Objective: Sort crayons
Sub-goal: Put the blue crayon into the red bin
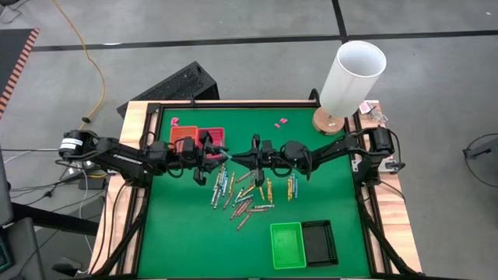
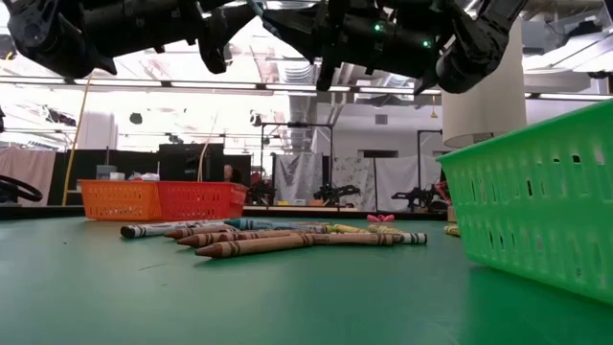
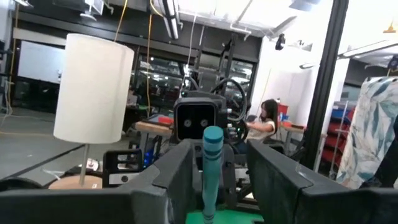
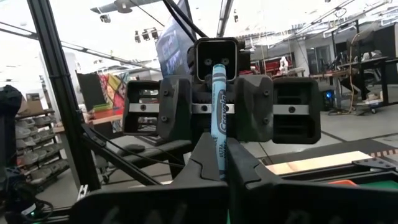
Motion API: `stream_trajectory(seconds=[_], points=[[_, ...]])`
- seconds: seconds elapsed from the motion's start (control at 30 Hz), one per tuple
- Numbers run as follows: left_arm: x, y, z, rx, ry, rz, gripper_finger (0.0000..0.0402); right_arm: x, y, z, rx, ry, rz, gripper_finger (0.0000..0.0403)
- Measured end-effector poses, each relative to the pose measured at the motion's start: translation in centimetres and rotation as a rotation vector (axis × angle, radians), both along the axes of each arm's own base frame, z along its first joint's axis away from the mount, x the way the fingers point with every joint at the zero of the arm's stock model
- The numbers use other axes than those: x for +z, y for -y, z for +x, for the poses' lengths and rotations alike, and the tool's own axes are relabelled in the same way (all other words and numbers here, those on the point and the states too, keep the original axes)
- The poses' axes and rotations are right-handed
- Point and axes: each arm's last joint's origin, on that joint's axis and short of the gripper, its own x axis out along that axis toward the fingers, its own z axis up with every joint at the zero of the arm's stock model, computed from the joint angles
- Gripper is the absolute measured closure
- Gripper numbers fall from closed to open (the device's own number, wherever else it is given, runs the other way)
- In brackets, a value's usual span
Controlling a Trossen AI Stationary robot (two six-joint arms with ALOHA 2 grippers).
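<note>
Above the green mat [image 1: 334, 187], in the high view, both grippers are meeting over the loose crayons [image 1: 241, 194], with a blue crayon [image 1: 230, 156] bridging them. At mat level, the crayons are lying beside the green basket [image 2: 536, 206], the arms hanging overhead. From the left wrist, the left gripper [image 3: 214, 171] is showing fingers spread around the blue crayon. From the right wrist, the right gripper [image 4: 221, 171] is pinching that crayon upright.
</note>
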Motion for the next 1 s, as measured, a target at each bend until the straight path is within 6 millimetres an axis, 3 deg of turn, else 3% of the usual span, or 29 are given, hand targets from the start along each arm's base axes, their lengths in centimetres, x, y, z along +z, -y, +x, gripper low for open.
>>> stream_trajectory(seconds=[0.37,0.57,1.0], points=[[-0.4,-0.1,0.5,0.024,-0.077,-0.034,0.039,0.0,0.0,0.0,-0.004,-0.003,0.001,0.0401],[-0.4,-0.2,0.5,0.046,-0.075,-0.043,0.0385,-0.1,0.1,0.0,-0.008,-0.011,0.003,0.0395],[-1.6,-0.9,0.7,0.293,-0.194,-0.146,0.0395,-1.5,1.8,0.3,-0.125,-0.156,0.029,0.0303]])
